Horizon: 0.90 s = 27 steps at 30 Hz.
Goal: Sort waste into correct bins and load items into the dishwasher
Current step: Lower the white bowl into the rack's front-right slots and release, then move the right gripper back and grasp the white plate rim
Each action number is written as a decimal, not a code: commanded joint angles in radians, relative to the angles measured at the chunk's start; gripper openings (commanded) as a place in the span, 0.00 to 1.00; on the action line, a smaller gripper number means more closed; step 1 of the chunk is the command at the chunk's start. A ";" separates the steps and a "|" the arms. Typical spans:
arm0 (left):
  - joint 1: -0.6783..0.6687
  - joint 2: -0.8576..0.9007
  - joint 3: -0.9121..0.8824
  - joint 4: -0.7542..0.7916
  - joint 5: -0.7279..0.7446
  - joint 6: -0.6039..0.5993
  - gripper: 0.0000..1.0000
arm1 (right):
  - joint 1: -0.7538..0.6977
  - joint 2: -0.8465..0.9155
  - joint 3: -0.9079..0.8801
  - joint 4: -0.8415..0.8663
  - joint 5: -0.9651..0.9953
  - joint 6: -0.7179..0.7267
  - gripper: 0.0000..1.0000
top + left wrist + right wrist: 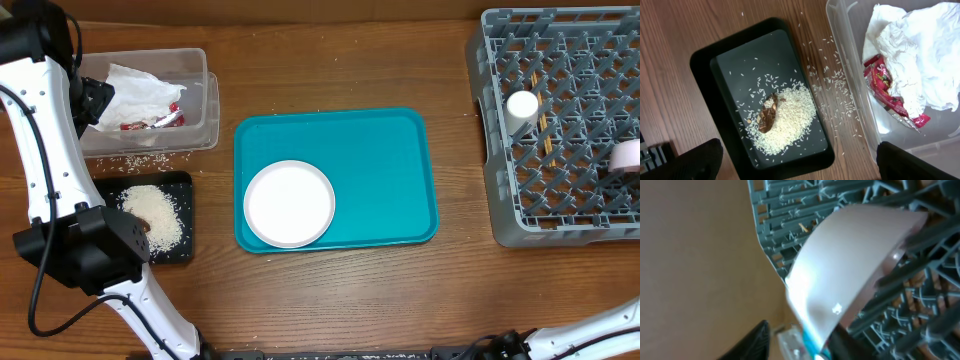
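Rice (155, 212) lies heaped on the black tray (180, 250) at the left of the table, with a brown scrap (769, 116) at the edge of the pile. More loose grains (140, 160) are scattered on the wood between that tray and the clear tub (207, 100) just beside it. In the tub a crumpled napkin (135, 90) rests over a red sauce packet (887, 87). The left gripper (800, 162) hangs above the black tray with its fingers spread wide and nothing between them. Near the middle of the table a teal tray (380, 170) carries a round white plate (289, 203) in its near left corner. At the right stands the grey dish rack (560, 232), with a small white cup (521, 106) among the pegs at its left side and chopsticks (545, 130) lying in the lattice beside the cup. A white bowl (850, 265) sits tilted on its side in the rack near the right edge. The right gripper (800, 335) is right at the bowl's rim, one dark finger on each side. That view is blurred, so I cannot tell whether the fingers grip the rim or stand clear of it.
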 commanded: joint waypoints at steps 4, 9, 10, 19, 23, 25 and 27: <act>-0.007 -0.019 0.000 -0.003 -0.007 -0.013 1.00 | -0.003 -0.238 0.005 -0.004 0.138 0.119 1.00; -0.007 -0.019 0.000 -0.003 -0.007 -0.013 1.00 | -0.003 -0.321 0.005 -0.006 0.171 0.141 1.00; -0.007 -0.019 0.000 -0.003 -0.007 -0.013 1.00 | 0.000 -0.334 0.005 -0.006 0.172 0.141 1.00; -0.007 -0.019 0.000 -0.003 -0.007 -0.013 1.00 | 0.119 -0.364 0.005 -0.051 0.219 0.063 0.88; -0.007 -0.019 0.000 -0.003 -0.007 -0.013 1.00 | 0.286 -0.387 0.005 -0.148 0.222 -0.084 0.89; -0.007 -0.019 0.000 -0.003 -0.007 -0.013 1.00 | 0.411 -0.410 0.005 -0.164 0.273 -0.096 0.89; -0.007 -0.019 0.000 -0.003 -0.007 -0.013 1.00 | 0.533 -0.425 0.005 -0.174 0.356 -0.092 0.89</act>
